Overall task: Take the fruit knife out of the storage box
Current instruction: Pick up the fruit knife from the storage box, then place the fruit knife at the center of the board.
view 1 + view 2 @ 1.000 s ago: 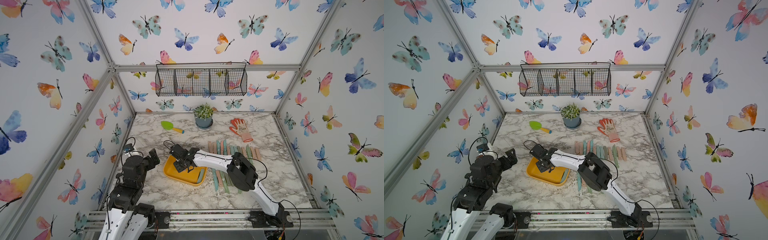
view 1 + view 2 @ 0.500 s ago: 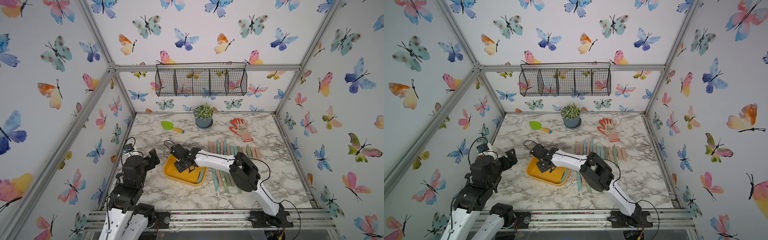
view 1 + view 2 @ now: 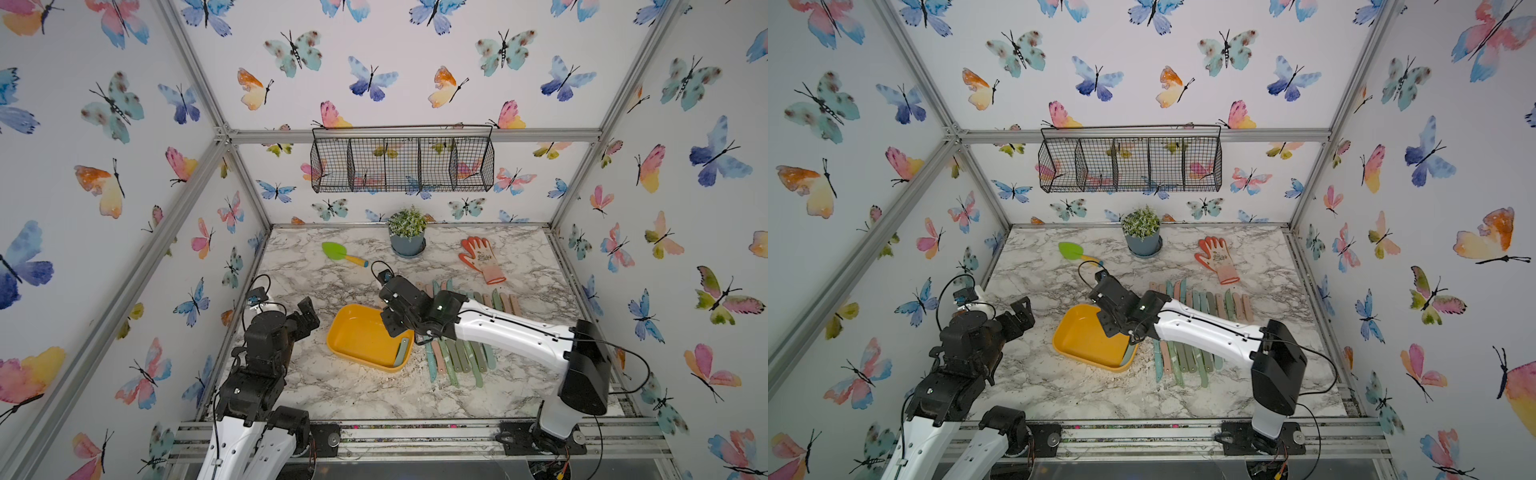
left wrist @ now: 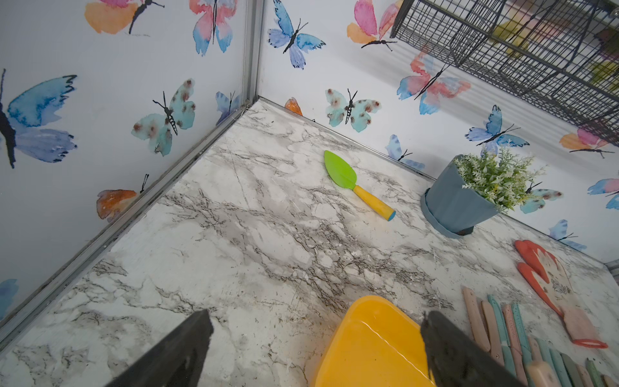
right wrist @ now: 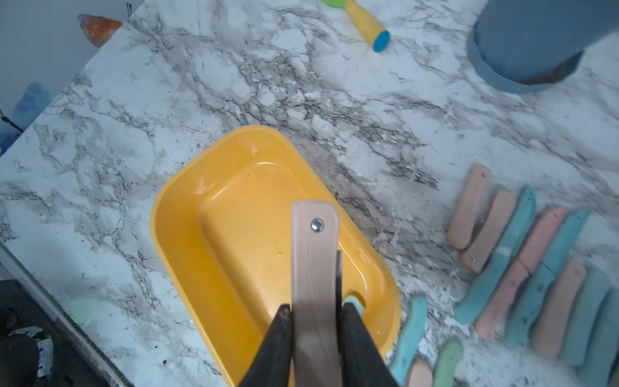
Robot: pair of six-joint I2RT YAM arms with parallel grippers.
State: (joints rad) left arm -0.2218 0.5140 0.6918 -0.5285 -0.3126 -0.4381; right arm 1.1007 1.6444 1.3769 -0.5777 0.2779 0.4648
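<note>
My right pincer (image 5: 315, 313) clenched on beige knife (image 5: 313, 254), held over yellow box (image 5: 181, 214); teal knife (image 3: 401, 352) lies inside; left pincer (image 4: 315, 318) released, idle. Risk: long end overhangs grip, knife may pivot, slip back into box

The storage box (image 3: 357, 336) lies just left of the knife row (image 3: 459, 362), one knife (image 3: 401, 352) inside it. Trowel (image 3: 343, 254), plant (image 3: 407, 232) and glove (image 3: 482, 259) lie behind.

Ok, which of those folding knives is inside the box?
The grey-green knife against the yellow box's end wall. The beige one is in the right claw; the other knives lie on the table.
</note>
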